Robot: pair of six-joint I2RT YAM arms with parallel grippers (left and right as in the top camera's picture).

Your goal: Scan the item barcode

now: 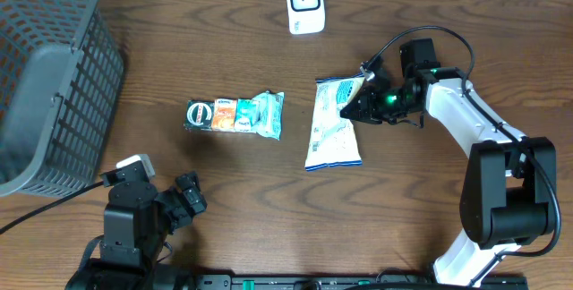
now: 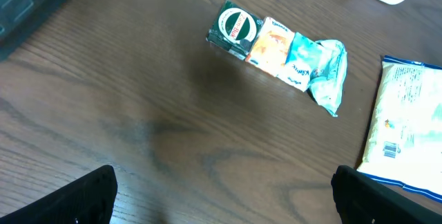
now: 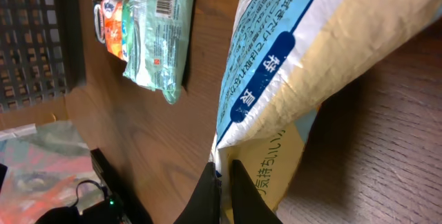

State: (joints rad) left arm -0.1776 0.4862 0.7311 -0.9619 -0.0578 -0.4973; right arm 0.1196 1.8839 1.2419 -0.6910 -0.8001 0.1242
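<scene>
The right end effector (image 1: 361, 104) has its 2 fingers pressed together on the right long edge of the white and blue snack bag (image 1: 333, 125), pinching it near the middle; the right wrist view shows the closed fingertips (image 3: 222, 182) clamped on that edge with the bag rising away from them. Most of the bag lies flat on the table (image 1: 224, 227), near the middle and to the right, printed back up, and a small barcode (image 2: 391, 149) shows near its lower end in the left wrist view. The white scanner (image 1: 304, 4) stands at the far edge of the table, well apart from the bag. The left end effector (image 1: 190, 193) is spread wide and holds nothing, hovering well above the table at the near left, with a pack of tissue packets (image 1: 235, 115) between it and the scanner and a grey basket (image 1: 54, 84) off to the far left. By my reading the task is early: 1 step, the grasp, looks done. What is left is to lift the bag, carry it to the scanner and turn the barcode toward its face.
</scene>
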